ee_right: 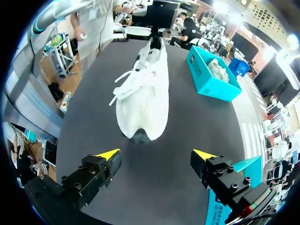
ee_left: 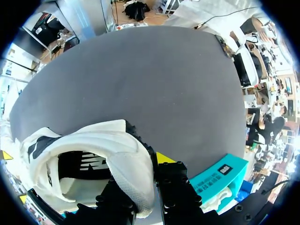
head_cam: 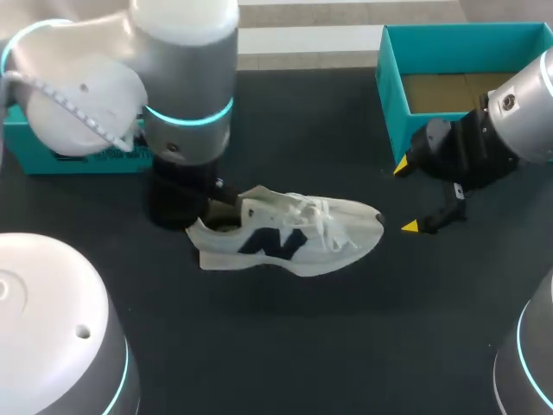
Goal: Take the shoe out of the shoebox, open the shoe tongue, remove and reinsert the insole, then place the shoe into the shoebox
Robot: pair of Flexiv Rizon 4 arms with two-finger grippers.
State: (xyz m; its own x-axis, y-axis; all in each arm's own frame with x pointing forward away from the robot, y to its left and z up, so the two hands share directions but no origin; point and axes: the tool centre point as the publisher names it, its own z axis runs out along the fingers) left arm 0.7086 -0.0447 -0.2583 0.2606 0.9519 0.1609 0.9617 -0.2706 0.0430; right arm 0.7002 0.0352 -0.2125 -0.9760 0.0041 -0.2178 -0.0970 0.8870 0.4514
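Ahead of the spread right gripper, the white, dark-logoed shoe is held toe toward it. The left gripper clamps its heel.

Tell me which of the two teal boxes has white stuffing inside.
The teal box beyond the heel of the shoe holds it; the open box by the right gripper shows a bare brown floor.

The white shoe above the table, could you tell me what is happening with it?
The shoe is out of the shoebox, held above the table. The left gripper is clamped on its heel, while the right gripper hangs open just off the toe, touching nothing. The insole sits inside the shoe.
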